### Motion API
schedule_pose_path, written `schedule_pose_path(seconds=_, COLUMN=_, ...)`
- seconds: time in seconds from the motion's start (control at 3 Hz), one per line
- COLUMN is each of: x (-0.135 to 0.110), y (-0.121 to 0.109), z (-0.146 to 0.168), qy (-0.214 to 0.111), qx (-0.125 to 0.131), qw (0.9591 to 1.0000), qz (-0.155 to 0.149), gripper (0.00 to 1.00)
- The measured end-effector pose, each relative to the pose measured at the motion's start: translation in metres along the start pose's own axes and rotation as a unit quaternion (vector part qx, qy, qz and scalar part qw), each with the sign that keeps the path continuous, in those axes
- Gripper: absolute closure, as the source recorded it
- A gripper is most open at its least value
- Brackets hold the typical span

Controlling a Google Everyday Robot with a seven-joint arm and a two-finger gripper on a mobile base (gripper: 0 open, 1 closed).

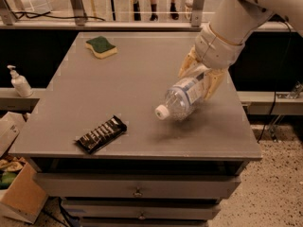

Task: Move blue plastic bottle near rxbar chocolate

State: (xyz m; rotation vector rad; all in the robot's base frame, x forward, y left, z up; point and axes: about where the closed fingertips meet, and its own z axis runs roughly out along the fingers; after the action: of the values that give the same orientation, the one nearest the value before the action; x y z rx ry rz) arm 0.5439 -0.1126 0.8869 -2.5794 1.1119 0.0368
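Note:
The blue plastic bottle (181,98) is clear with a white cap and a pale label. It is held tilted above the grey table (142,79), cap pointing down-left. My gripper (200,77) is shut on the bottle's rear end, at the right side of the table, with its tan fingers (214,83) on either side of the bottle. The rxbar chocolate (101,134) lies flat near the table's front left edge, in a dark wrapper with white stripes. The bottle's cap is about a hand's width to the right of the bar and higher.
A green-and-yellow sponge (101,47) lies at the back left of the table. A white pump dispenser (19,81) stands on a ledge left of the table. Drawers (137,190) are under the tabletop. A cardboard box (19,193) sits on the floor at left.

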Motion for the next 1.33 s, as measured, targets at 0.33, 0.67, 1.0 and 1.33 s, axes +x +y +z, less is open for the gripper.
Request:
schedule_pose_path(seconds=0.33, x=-0.019, y=0.012, z=0.019, qy=-0.03, qx=-0.011, qw=0.9995, qz=0.002, gripper=1.0)
schedule_pose_path(seconds=0.67, x=-0.041, y=0.017, z=0.043, qy=-0.067, qx=-0.021, qw=0.9975, qz=-0.008, gripper=1.0)
schedule_pose_path(seconds=1.0, x=-0.062, y=0.019, z=0.069, qy=-0.11, qx=-0.03, qw=0.9929, qz=-0.033, gripper=1.0)
schedule_pose_path(seconds=1.33, x=-0.064, y=0.017, z=0.069, qy=-0.114, qx=-0.03, qw=0.9924, qz=-0.036, gripper=1.0)
